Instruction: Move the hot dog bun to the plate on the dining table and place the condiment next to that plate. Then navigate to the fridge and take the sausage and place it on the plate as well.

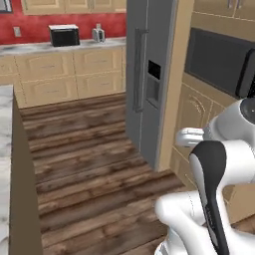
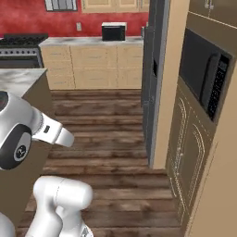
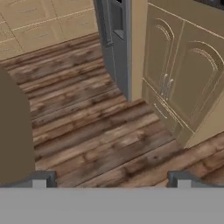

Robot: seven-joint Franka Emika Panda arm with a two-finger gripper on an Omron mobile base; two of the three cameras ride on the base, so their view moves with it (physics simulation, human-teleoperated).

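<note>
The tall grey steel fridge [image 1: 144,74] stands ahead with its doors shut, its dark dispenser panel facing the room. It is also seen edge-on in the right base view [image 2: 150,78] and at the top of the hand view [image 3: 114,39]. A corner of the marble dining table [image 1: 5,139] lies at the left [image 2: 18,78]. My gripper [image 3: 112,181] hangs over the wood floor, open, with nothing between its fingertips [image 3: 43,178]. The hot dog bun, plate, condiment and sausage are out of view.
Tan cabinets with a built-in dark oven [image 1: 219,60] [image 2: 208,78] adjoin the fridge on the right; their lower doors [image 3: 188,83] are close. A back counter carries a black appliance [image 1: 63,36] [image 2: 113,31]. Open wood floor [image 1: 89,164] lies between table and fridge.
</note>
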